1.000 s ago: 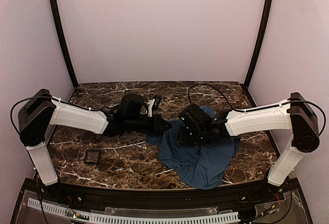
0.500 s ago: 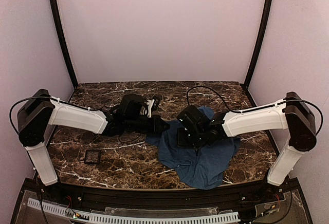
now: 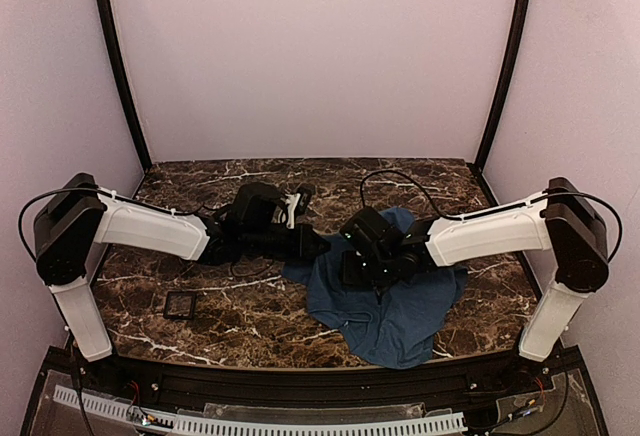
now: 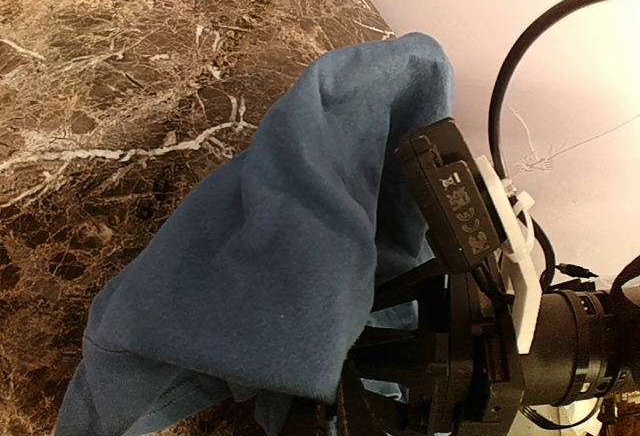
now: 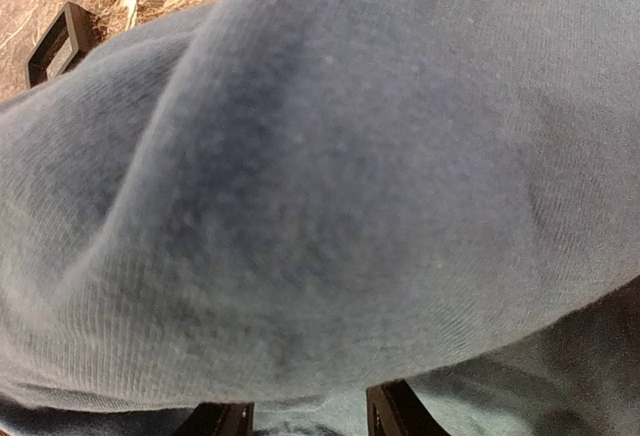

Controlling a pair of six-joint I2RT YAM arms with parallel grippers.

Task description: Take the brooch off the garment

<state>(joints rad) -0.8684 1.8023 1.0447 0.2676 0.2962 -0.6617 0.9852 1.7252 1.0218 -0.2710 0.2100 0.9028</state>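
Blue cloth (image 3: 400, 306) lies mid-right on the worktop (image 3: 230, 306), brooch out of sight — left pincer (image 3: 318, 245) pressed together at its edge, right pincer (image 3: 362, 268) at the cloth, tips parted

- Top ext cam: high at near edge, looks down & fwd over whole table (image 3: 250, 306).
- L wrist cam: close, side-on to blue cloth (image 4: 260, 256) & right arm (image 4: 455, 201).
- R wrist cam: v. close, cloth fills frame; cloth seen in all 3.
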